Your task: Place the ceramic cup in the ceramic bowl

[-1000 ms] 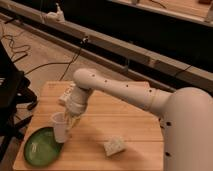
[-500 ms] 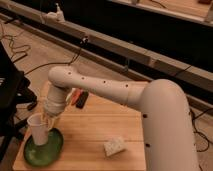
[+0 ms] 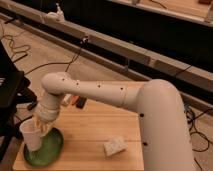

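Where claw [image 3: 39, 129] grips cup [image 3: 31, 136]: block [image 3: 114, 146] nearby.

Gripper [image 3: 41, 127] and ceramic cup [image 3: 31, 136] over ceramic bowl [image 3: 50, 150], left of block [image 3: 115, 146].

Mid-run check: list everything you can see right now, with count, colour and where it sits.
ceramic cup: 1, white, at the gripper, over the left part of the bowl; whether it touches the bowl cannot be told.
ceramic bowl: 1, green, front left corner of the table.
block: 1, pale, on the table right of the bowl, apart from it.
red and dark object: 1, at the table's back edge, mostly hidden behind the arm; cannot identify.
table: 1, light wood.
cables: several, dark, on the floor to the left.
rail: 1, long and pale, crossing behind the table.
arm: 1, white, reaching from the right across to the left.
gripper: 1, pale, pointing down at the cup above the bowl.
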You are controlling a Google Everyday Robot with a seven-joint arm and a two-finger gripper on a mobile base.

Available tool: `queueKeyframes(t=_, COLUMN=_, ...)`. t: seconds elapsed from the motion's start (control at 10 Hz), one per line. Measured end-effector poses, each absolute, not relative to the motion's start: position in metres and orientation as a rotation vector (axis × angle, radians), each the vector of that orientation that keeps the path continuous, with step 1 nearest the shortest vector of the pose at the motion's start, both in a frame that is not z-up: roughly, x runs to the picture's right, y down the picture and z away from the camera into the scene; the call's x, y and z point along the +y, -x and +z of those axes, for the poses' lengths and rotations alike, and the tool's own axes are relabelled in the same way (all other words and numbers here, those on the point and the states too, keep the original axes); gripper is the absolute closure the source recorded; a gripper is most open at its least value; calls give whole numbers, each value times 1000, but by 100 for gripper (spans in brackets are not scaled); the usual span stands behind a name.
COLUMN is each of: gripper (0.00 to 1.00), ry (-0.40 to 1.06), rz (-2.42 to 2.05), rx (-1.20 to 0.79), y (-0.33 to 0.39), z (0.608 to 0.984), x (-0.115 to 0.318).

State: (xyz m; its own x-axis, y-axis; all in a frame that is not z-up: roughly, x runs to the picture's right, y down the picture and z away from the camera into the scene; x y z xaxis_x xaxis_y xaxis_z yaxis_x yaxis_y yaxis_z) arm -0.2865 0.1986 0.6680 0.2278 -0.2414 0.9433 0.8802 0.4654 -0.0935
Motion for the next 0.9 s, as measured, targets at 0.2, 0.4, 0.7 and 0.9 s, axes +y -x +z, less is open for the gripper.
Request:
queueKeyframes(t=0.2, gripper=100, ry=682, rz=-930, rx=-1013, y=279, z=684, x=202)
queueKeyframes(t=0.4, gripper=100, ry=649, rz=-969, rx=-945, y=267, z=700, x=203)
queueKeyframes(t=0.7, gripper=100, ry=636, rz=-967, rx=-875, y=254, z=716, x=206)
queueKeyframes(t=0.9, gripper=98, ry=640, rz=-948, rx=-877, y=254, z=717, x=210)
